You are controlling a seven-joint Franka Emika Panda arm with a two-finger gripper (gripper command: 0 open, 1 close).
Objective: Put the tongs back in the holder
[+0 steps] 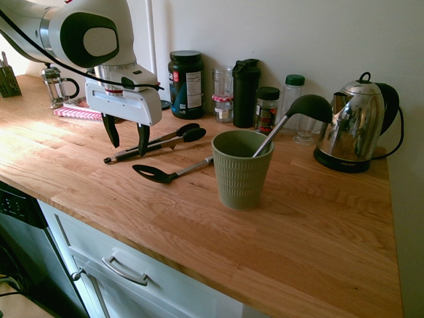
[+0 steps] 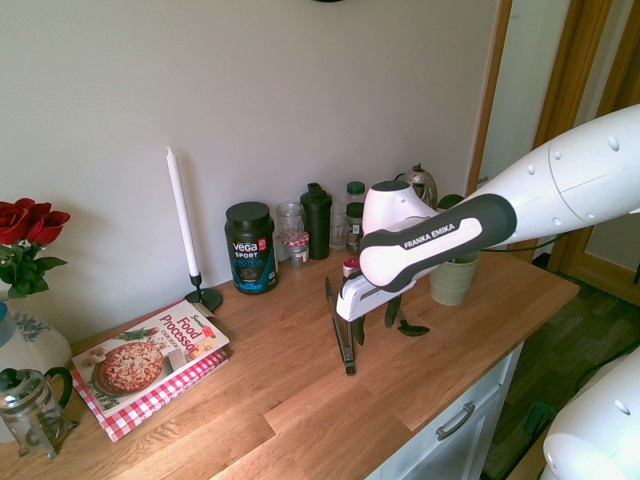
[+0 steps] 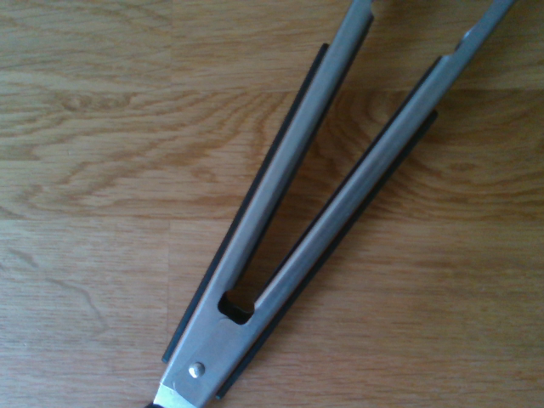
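My claw (image 1: 127,139) hangs pointing straight down over the wooden counter (image 1: 199,218), its two dark fingers spread wide with clear air between them. It holds nothing and touches nothing. The fingertips stand a little above the tongs (image 1: 154,146), both off to one side of the silver arms, toward the spoon and the holder, so the tongs do not lie under the gap between my fingers.

The tongs lie flat on the counter, not yet in the holder. Their joined end points toward the near left, and their two black rounded tips point toward the far right, close to the row of jars at the wall. In the wrist view the two metal arms spread apart from the riveted hinge, with bare wood showing between them.

The holder (image 1: 242,169), an olive-green ribbed cup, stands upright to the right of the tongs and apart from them. A black ladle (image 1: 310,106) leans in it, its bowl rising over the right side of the rim. A black slotted spoon (image 1: 162,173) lies on the counter between the tongs and the holder, its metal handle reaching toward the cup's left side. Whether that handle touches the cup I cannot tell
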